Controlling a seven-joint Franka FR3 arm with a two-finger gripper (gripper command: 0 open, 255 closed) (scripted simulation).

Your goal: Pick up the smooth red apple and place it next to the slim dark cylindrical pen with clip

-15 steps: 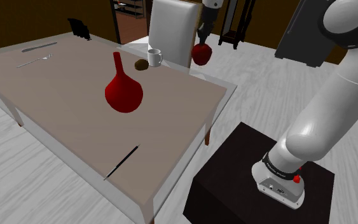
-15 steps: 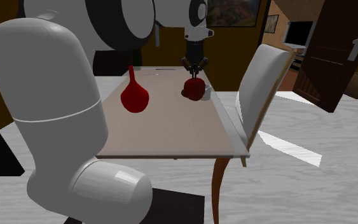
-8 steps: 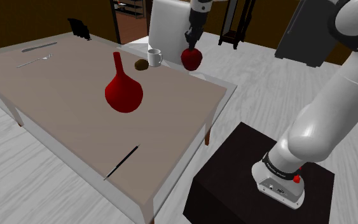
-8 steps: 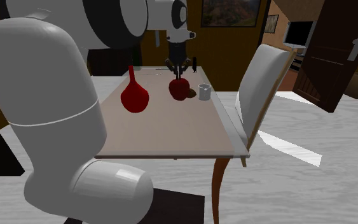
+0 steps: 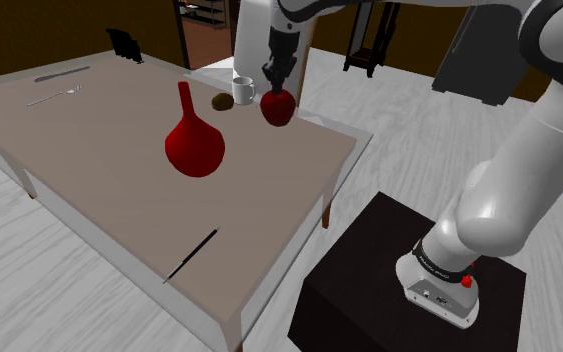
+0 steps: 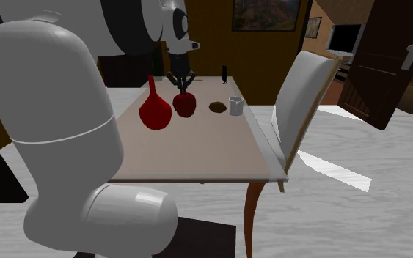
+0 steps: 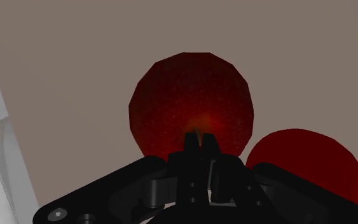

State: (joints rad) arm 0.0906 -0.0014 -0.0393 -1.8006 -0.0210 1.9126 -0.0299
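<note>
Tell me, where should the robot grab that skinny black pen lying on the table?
Probably the middle of the pen, coming straight down from above and closing across its thin barrel: it lies flat on the table, so there is no room to get under it from the side. The gripper holds the apple.

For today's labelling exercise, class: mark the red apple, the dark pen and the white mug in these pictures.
red apple [image 5: 277,109]: shoulder view, middle of its body.
dark pen [image 5: 191,256]: shoulder view, middle of its shaft.
white mug [image 5: 242,91]: shoulder view, outer wall.
</note>
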